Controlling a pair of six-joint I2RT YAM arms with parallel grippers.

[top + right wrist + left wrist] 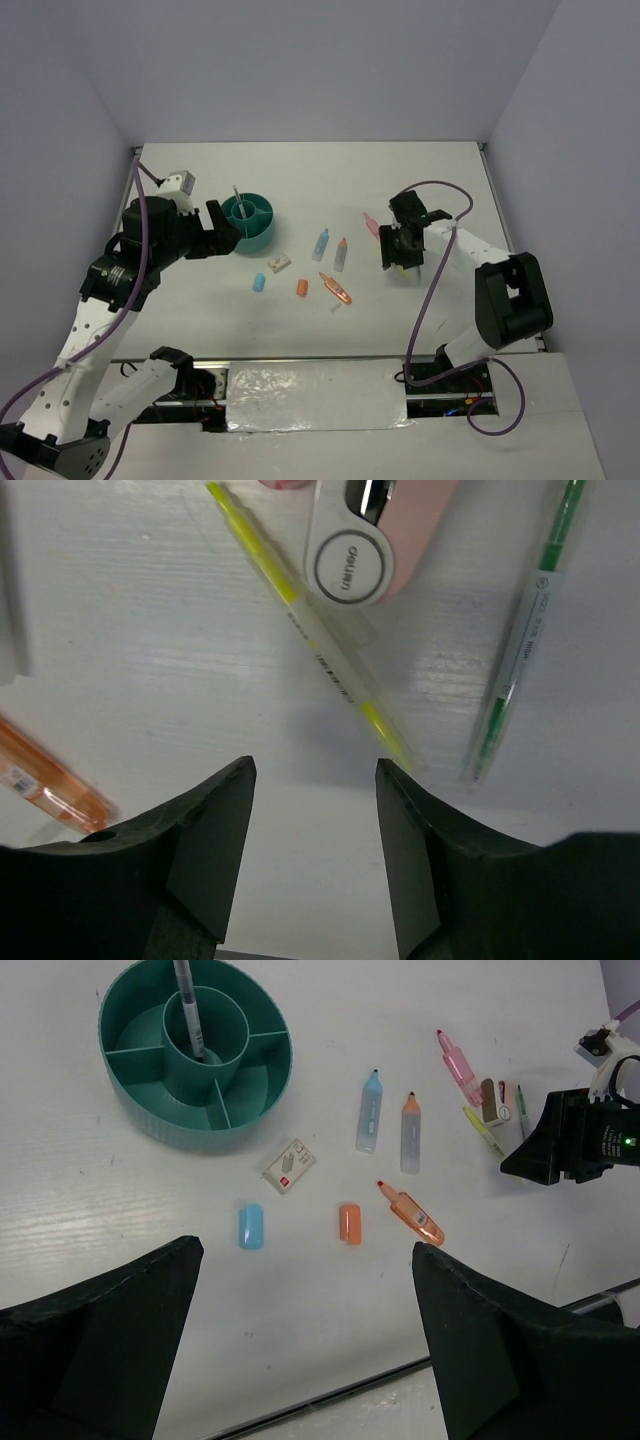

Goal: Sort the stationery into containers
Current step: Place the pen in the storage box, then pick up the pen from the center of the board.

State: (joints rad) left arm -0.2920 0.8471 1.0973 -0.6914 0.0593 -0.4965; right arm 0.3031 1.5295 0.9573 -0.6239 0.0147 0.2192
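Yellow pen (320, 650): flat, diagonal, ahead of the right gripper (312, 780), near end just beside one jaw tip. Green pen (520, 650): flat, outboard of that jaw. Teal organizer (150, 1110): upright, ahead of the left gripper (305, 1250); grey pen (190, 1010) stands in its centre cup.

The top view looks down from high behind the near edge over the whole counter (420, 180). The left wrist view hangs fairly high beside the teal organizer (200, 1125), which both views share. The right wrist view sits close above a yellow pen (300, 617), well apart from the organizer.
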